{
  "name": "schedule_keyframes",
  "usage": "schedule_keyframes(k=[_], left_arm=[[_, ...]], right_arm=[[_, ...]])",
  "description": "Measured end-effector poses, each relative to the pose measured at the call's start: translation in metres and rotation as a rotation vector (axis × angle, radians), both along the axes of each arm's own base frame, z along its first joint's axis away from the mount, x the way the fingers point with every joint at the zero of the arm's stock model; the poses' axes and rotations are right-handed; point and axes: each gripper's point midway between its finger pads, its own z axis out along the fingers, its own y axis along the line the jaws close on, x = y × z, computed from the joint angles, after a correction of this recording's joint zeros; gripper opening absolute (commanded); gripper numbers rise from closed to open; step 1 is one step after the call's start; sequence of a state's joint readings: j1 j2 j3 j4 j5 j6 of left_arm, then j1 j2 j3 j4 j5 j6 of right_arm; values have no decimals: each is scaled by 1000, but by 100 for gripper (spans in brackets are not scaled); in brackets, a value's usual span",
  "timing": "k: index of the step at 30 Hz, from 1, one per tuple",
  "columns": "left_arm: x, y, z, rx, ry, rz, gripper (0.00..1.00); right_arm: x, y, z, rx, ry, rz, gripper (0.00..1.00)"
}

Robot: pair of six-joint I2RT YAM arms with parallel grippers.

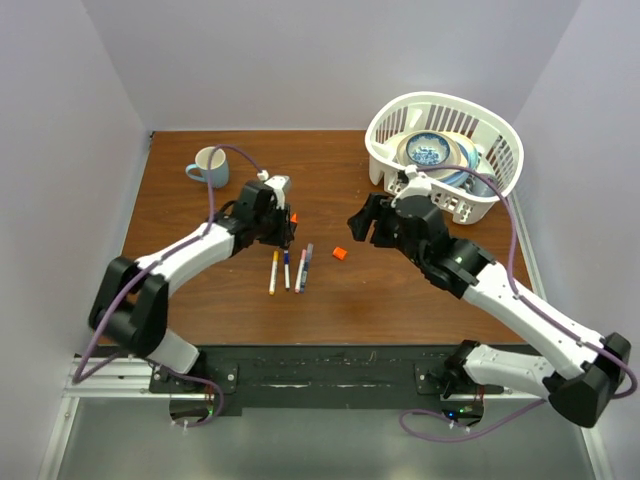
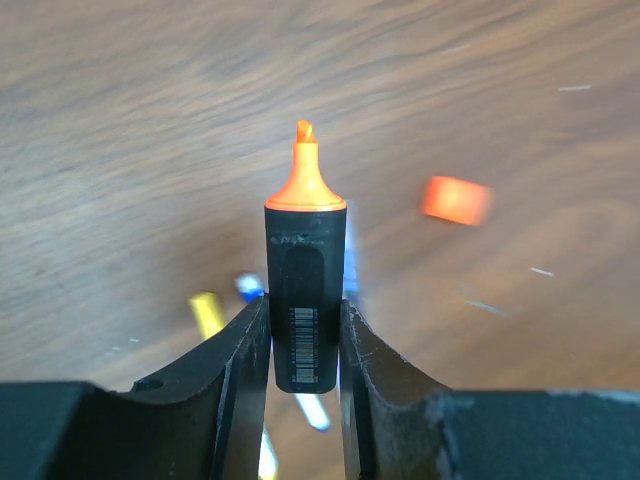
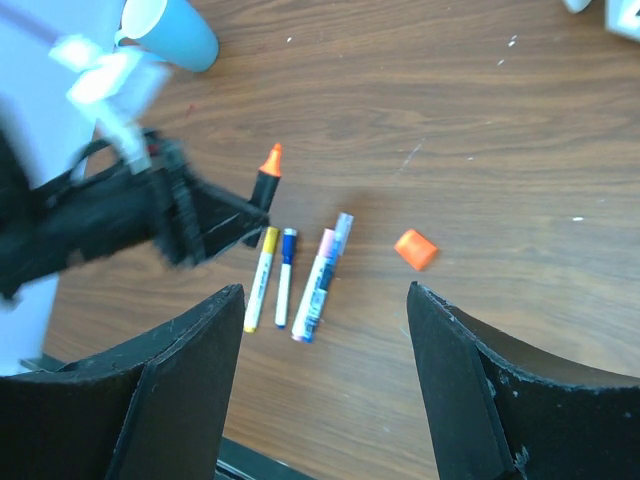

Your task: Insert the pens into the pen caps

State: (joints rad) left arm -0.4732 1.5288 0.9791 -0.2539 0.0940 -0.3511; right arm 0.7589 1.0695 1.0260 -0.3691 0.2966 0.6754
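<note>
My left gripper (image 2: 305, 318) is shut on a black-barrelled pen (image 2: 305, 290) whose bare orange tip (image 2: 305, 165) points away from the wrist. In the top view this left gripper (image 1: 284, 228) hovers just behind a row of pens. An orange pen cap (image 1: 339, 254) lies alone on the wood, right of that row and also in the left wrist view as a blurred orange pen cap (image 2: 456, 199). On the table lie a yellow-ended pen (image 3: 261, 278), a blue-ended pen (image 3: 286, 276) and a pink-ended pen (image 3: 317, 285). My right gripper (image 1: 362, 225) hangs open and empty, behind and right of the cap.
A blue mug (image 1: 207, 166) stands at the back left. At the back right a white basket (image 1: 382, 165) holds bowls and plates. A grey-ended pen (image 3: 341, 234) lies against the pink-ended one.
</note>
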Motion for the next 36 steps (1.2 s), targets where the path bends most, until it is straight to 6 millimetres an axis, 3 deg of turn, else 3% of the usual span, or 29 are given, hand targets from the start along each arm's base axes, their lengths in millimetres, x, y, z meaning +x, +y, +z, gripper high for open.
schedule_keyframes(k=[4,6,13,21,24,28,29,31,32,36], left_arm=[[-19,-11,40,-121,-92,-53,0],[-28,-15,50,-160,-115,-75,0],[-58,-21,66,-259,-141,-138,0],[-67,-21,86,-303,-202,-164,0],[-68,-20,94,-318,-223,-163,0],[-69,-20,99,-329,-233,-158,0],[-69,-20,100,-330,-236,-155,7],[-70,-18,103,-335,-241,-148,22],[-71,-17,106,-340,-247,-144,35],[-81,-21,123,-392,-261,-177,51]], right_arm=[[14,21,-9,24,28,15,69],[21,38,-13,43,36,50,68],[33,88,-34,59,90,137,62],[39,128,-50,56,133,173,56],[36,136,-57,57,153,190,46],[32,145,-52,91,153,221,11],[31,147,-49,104,149,229,1],[30,152,-44,128,141,253,0],[29,154,-41,138,134,269,0],[20,150,-23,171,74,336,0]])
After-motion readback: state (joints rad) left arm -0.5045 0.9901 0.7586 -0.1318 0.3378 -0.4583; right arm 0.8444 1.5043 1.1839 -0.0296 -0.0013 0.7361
